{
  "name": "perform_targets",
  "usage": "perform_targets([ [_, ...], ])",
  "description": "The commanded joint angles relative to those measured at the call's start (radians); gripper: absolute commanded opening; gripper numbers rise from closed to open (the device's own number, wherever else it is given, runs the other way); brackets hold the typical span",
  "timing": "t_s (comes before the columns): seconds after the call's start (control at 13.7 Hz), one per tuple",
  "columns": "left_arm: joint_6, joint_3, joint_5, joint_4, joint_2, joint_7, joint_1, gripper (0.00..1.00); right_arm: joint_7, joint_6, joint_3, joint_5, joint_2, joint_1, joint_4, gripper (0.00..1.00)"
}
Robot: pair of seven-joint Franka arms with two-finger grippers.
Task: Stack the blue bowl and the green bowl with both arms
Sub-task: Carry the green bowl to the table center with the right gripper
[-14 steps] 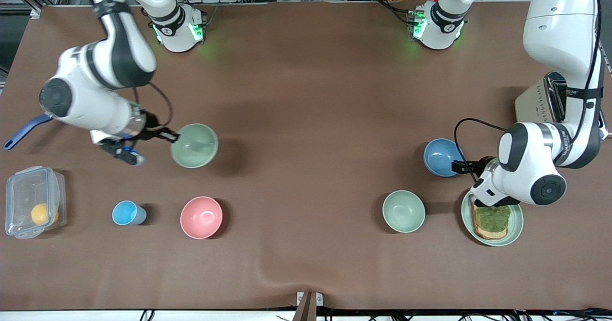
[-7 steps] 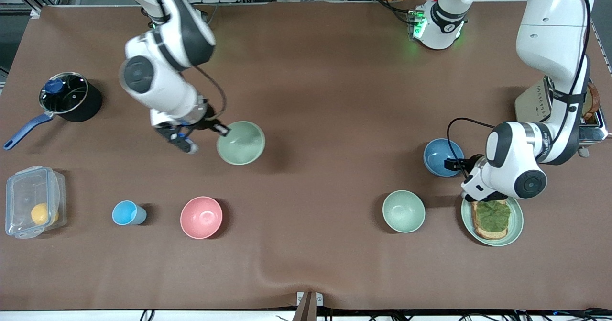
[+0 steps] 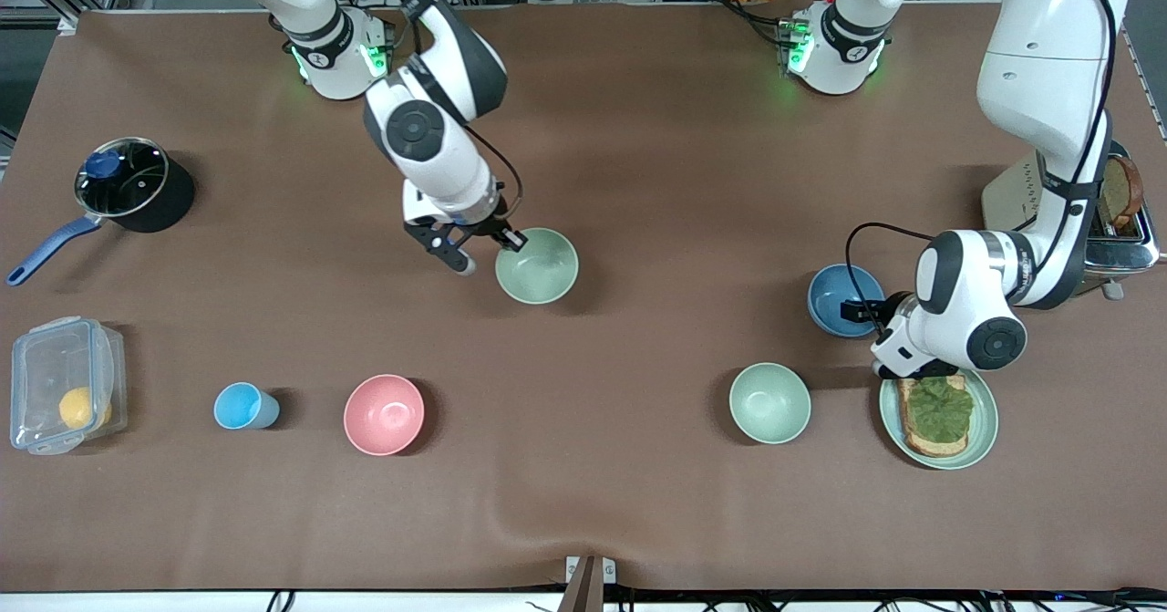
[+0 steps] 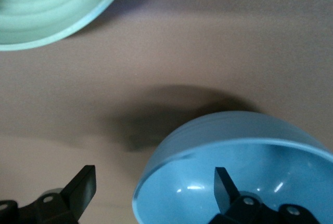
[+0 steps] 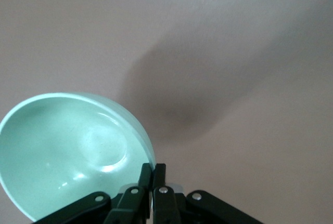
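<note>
While I watch the front view, my right gripper [image 3: 509, 240] has its fingers clamped on the rim of the green bowl [image 3: 537, 265], carried up over the middle of the surface [image 3: 638, 138]. My left gripper [image 3: 852, 311] sits at the blue bowl [image 3: 837, 297], which rests on the surface toward the left arm's end, about midway between the top and bottom edges, just beside the plate of toast [image 3: 980, 434]. A second, paler green bowl [image 3: 769, 402] stands nearer the front camera. My worry here is that a one-sided rim pinch may let the carried bowl swing or slip out in transit.

From the left wrist view, the left gripper's fingers [image 4: 83, 185] stand wide apart, one outside the blue bowl [image 4: 229, 146] and one inside it, straddling the rim. If I close off-centre, the bowl could tip or skid toward the plate [image 4: 57, 18].

From the right wrist view, the right gripper's fingers [image 5: 146, 180] are together on the thin wall of the green bowl [image 5: 67, 151], which hangs tilted. I judge that tilt could make it land crooked on the blue bowl, or knock it.
</note>
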Motion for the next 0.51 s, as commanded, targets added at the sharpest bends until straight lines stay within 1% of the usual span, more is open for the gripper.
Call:
perform_targets([
  [0.0,0.035,-0.003,0.032,-0.035,-0.017,0.005,0.003,1.00,0.102,0.047,-0.012,-0.044,0.048,0.051,0.018,0.00],
  [0.15,0.035,-0.006,0.069,-0.037,-0.017,0.007,0.003,1.00,0.174,0.096,-0.012,-0.078,0.092,0.080,0.027,0.00],
  [0.22,0.037,-0.005,0.072,-0.037,-0.017,0.007,0.003,1.00,0.203,0.097,-0.015,-0.099,0.112,0.097,0.033,0.00],
  [0.29,0.035,-0.006,0.072,-0.037,-0.017,0.007,0.003,0.98,0.219,0.097,-0.017,-0.124,0.116,0.103,0.033,0.00],
  [0.36,0.037,-0.006,0.072,-0.037,-0.017,0.007,0.001,0.96,0.224,0.097,-0.017,-0.130,0.116,0.103,0.031,0.00],
  [0.44,0.035,-0.006,0.072,-0.038,-0.017,0.007,0.001,0.92,0.225,0.097,-0.017,-0.130,0.119,0.105,0.031,0.00],
])
